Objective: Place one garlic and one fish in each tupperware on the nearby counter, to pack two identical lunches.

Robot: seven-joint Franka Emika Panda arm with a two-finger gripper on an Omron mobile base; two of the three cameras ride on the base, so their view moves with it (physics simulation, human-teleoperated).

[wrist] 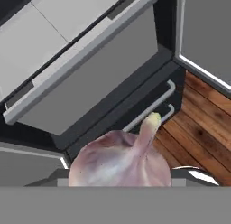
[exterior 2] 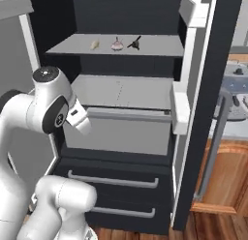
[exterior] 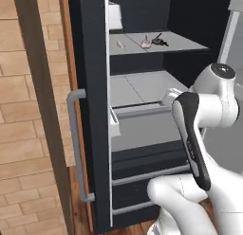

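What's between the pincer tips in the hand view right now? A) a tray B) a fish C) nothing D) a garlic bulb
D: a pinkish-white garlic bulb with a pointed tip sits right at the pincer, above the fridge drawers and wood floor.

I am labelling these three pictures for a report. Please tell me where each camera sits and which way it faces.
Left base view: behind the arm, on its left, facing the open fridge; the arm rises at lower right.
Right base view: behind on the right, facing the same fridge; the arm rises at lower left.
Hand view: on the hand, looking down at a fridge drawer and wooden floor; a garlic sits close at the bottom, by the claw.
Both base views share the shelf with another garlic.
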